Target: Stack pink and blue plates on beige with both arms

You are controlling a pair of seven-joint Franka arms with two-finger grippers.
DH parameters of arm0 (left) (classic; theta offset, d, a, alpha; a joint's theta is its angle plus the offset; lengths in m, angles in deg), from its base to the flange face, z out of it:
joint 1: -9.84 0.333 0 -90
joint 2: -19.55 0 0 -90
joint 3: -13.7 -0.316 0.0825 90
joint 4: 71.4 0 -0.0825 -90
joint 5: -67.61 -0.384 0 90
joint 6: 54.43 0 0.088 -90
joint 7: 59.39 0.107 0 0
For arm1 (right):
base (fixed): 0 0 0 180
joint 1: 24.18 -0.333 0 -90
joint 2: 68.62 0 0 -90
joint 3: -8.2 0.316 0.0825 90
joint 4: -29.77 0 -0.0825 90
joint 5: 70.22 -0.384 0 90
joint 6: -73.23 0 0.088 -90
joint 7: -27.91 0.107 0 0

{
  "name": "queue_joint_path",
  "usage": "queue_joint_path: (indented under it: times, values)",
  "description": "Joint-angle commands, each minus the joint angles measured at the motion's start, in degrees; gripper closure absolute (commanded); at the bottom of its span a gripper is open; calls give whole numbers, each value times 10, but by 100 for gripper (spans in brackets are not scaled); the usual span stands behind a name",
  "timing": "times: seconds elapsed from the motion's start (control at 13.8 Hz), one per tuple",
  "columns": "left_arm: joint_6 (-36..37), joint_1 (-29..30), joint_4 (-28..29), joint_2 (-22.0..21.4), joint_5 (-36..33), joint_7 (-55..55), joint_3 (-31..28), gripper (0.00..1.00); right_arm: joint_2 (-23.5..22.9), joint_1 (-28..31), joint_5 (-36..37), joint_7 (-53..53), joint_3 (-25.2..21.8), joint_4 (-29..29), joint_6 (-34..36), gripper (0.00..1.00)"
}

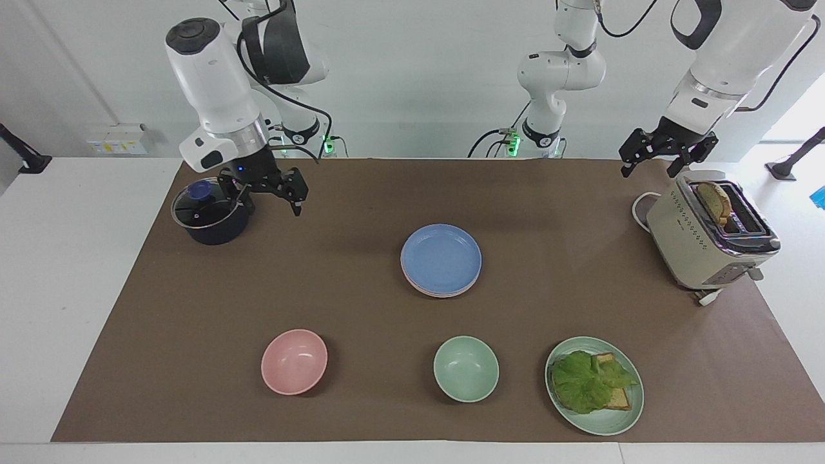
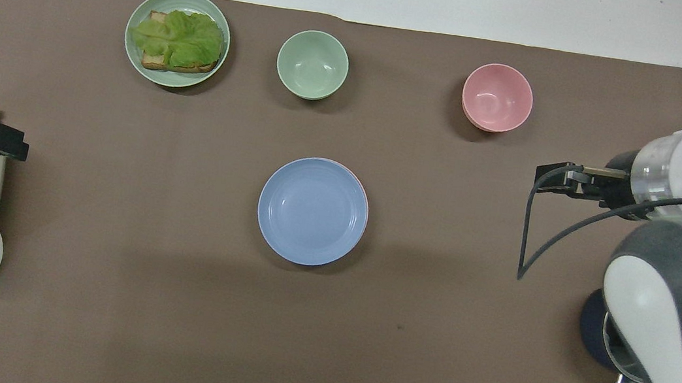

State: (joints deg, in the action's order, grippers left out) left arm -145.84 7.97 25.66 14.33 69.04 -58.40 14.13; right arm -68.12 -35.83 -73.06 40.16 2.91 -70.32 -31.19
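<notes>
The blue plate lies on top of a stack in the middle of the mat. Under it only a thin rim of the pink plate shows. The beige plate is hidden from both views. My right gripper hangs open and empty in the air beside the pot, well away from the stack. Open and empty too, my left gripper waits above the toaster.
A lidded dark pot stands at the right arm's end, a beige toaster with bread at the left arm's end. Farthest from the robots sit a pink bowl, a green bowl and a green plate with lettuce and toast.
</notes>
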Motion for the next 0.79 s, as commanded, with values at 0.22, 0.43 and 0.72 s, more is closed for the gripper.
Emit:
queue_joint_path:
  times: [0.22,0.43,0.72]
  values:
    - [3,4,3,-8,-7,0,2,0,34,68,21,-41,5,2,80,0]
    - [3,4,4,-8,-7,0,2,0,37,105,21,-82,5,2,98,0]
    - [3,4,3,-8,-7,0,2,0,41,102,47,-78,9,49,133,0]
